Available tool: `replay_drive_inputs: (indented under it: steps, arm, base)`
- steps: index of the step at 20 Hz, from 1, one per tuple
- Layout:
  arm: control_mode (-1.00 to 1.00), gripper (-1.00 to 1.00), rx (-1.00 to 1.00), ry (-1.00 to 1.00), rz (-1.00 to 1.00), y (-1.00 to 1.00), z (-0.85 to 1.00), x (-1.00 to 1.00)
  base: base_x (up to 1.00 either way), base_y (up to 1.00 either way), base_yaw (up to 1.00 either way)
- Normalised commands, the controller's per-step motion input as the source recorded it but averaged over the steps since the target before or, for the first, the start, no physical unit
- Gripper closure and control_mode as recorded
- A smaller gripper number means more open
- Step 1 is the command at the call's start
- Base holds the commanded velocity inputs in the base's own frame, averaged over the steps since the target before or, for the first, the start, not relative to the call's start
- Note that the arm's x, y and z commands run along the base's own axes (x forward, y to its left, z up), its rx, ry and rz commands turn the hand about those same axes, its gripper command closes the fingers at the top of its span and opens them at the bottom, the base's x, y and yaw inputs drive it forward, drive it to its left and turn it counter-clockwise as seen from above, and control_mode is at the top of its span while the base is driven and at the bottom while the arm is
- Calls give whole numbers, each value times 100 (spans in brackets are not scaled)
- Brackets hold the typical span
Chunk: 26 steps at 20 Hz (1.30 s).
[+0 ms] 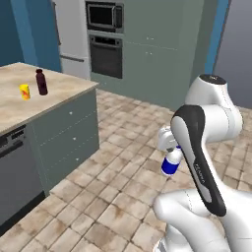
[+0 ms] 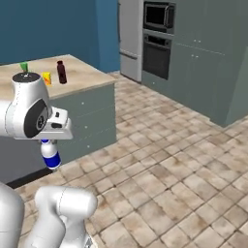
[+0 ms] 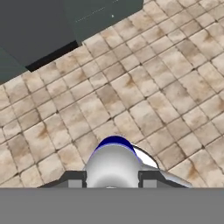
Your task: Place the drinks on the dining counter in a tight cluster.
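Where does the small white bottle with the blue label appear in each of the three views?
Left base view: white bottle, right of centre, hanging from the gripper over the tiled floor.
Right base view: left side, below the hand.
Hand view: bottom centre, between the fingertips.
Shared landmark: the maroon bottle on the dining counter.

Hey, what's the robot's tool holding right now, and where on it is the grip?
The tool holds the little white bottle with the blue label by its upper end, the bottom hanging down above the tiled floor.
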Motion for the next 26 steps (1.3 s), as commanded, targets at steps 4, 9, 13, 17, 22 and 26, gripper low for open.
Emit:
replay_drive_inputs:
  steps: [4, 9, 13, 17, 22, 26]
  arm:
    - [100, 100, 0, 0, 0, 0, 0, 0]
    - [100, 100, 0, 0, 0, 0, 0, 0]
    - [100, 100, 0, 0, 0, 0, 0, 0]
    - [100, 100, 0, 0, 0, 0, 0, 0]
    - [100, 100, 0, 0, 0, 0, 0, 0]
    - [100, 100, 0, 0, 0, 0, 0, 0]
  base:
    - [100, -40, 36]
    - [100, -47, 30]
    - [100, -41, 30]
    - [100, -13, 31]
    - [100, -5, 35]
    - [100, -4, 39]
